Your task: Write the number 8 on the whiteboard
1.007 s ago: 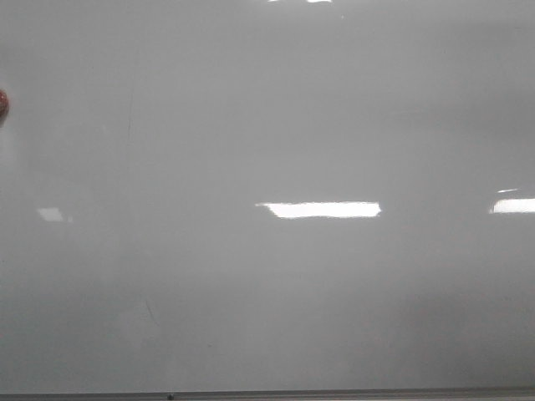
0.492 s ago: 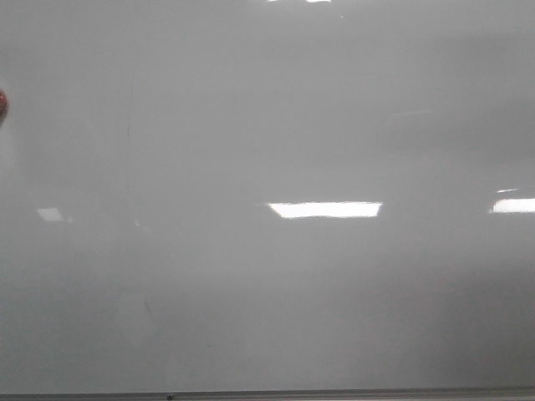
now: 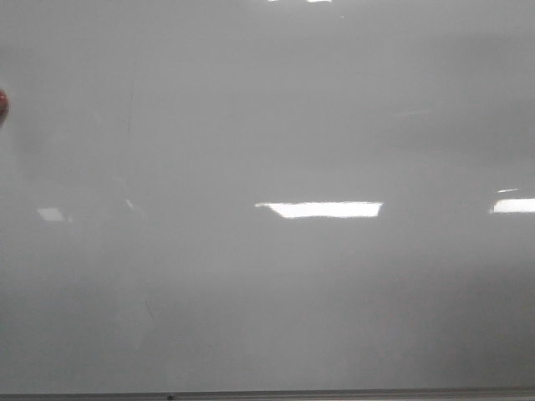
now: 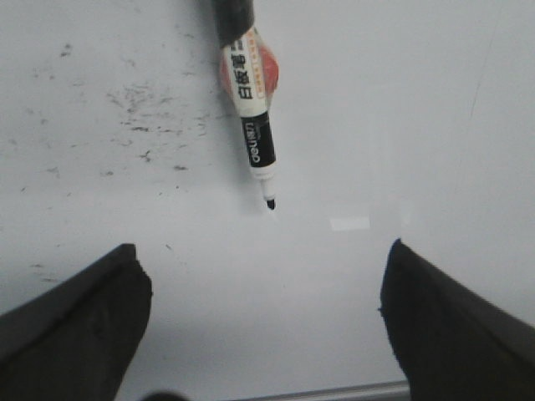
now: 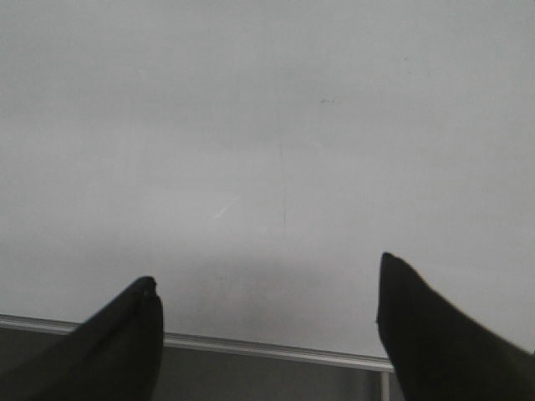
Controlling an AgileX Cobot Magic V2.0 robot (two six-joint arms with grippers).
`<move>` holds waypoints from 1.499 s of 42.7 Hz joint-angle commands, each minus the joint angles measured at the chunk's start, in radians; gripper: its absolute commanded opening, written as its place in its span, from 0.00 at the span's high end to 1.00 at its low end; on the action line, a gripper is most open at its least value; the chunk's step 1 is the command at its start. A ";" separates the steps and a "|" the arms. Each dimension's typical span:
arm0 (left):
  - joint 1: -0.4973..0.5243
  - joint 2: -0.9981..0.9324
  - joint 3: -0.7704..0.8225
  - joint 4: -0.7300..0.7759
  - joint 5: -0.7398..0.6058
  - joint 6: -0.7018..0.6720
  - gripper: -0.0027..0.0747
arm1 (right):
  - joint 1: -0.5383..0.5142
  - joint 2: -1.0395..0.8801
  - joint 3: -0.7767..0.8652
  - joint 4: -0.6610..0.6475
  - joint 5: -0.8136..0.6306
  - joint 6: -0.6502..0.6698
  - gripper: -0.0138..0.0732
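The whiteboard (image 3: 334, 109) fills the whole front view, a glossy pale grey surface with bright rectangular reflections and a thin metal bottom edge (image 3: 267, 394) along the base of the frame. No black figure 8 shows on it in any view; only faint grey scratches mark the surface. At its far left edge a small red object (image 3: 2, 106) pokes into view (too little of it shows to tell what it is).

In the left wrist view the left gripper (image 4: 263, 322) faces the board with its two dark fingers (image 4: 75, 334) spread wide apart, nothing between them. Beyond them a marker (image 4: 251, 100) lies against the board, uncapped, its black tip (image 4: 270, 204) pointing toward the gripper, apart from both fingers. Small dark smudges (image 4: 146, 125) speckle the board beside it.

The right gripper (image 5: 267, 334) is likewise released, fingers (image 5: 435, 342) well apart and empty, hovering over bare board near the metal edge.
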 commanded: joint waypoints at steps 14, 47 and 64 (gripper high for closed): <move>-0.006 0.243 -0.039 -0.021 -0.358 -0.010 0.43 | 0.003 -0.001 -0.032 0.004 -0.055 -0.010 0.20; -0.006 0.409 -0.041 -0.025 -0.576 -0.010 0.58 | 0.003 -0.001 -0.032 0.004 -0.054 -0.010 0.20; -0.006 0.410 -0.041 -0.025 -0.576 -0.010 0.92 | 0.003 -0.001 -0.032 0.004 -0.053 -0.010 0.20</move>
